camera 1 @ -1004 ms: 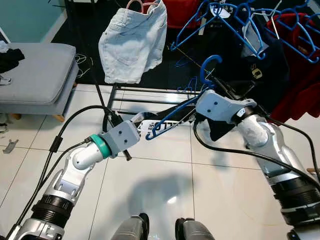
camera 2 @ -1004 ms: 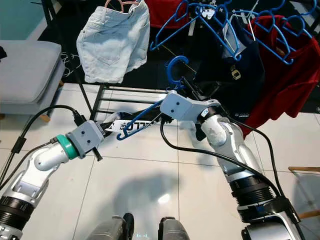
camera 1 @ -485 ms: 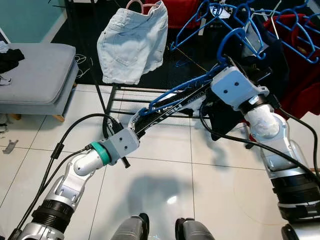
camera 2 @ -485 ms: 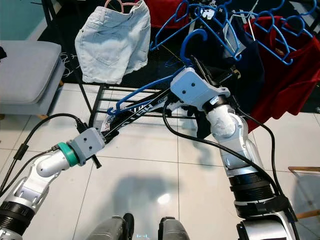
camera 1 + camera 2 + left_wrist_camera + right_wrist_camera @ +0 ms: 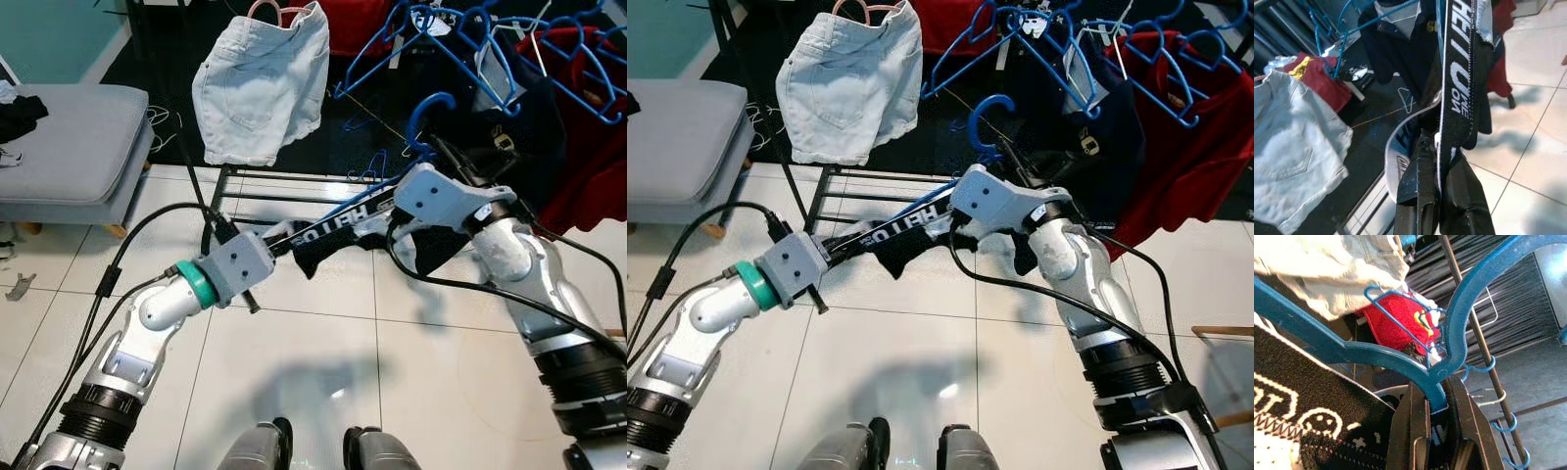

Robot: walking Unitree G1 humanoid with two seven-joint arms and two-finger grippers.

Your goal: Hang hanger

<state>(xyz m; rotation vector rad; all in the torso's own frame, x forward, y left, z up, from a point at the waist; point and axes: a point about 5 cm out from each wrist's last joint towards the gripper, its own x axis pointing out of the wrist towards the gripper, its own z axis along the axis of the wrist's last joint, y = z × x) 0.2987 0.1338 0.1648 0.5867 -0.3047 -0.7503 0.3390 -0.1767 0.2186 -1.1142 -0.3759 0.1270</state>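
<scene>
Together, right fingers pinch the blue hanger neck while left fingers clamp its black garment.

White tiled floor, grey sofa

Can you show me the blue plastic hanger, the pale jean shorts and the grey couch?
Blue plastic hanger [image 5: 432,106], left eye view, its hook.
Pale denim shorts [image 5: 257,86], left eye view, back pocket.
Grey couch [image 5: 69,132], left eye view, seat cushion.
</scene>
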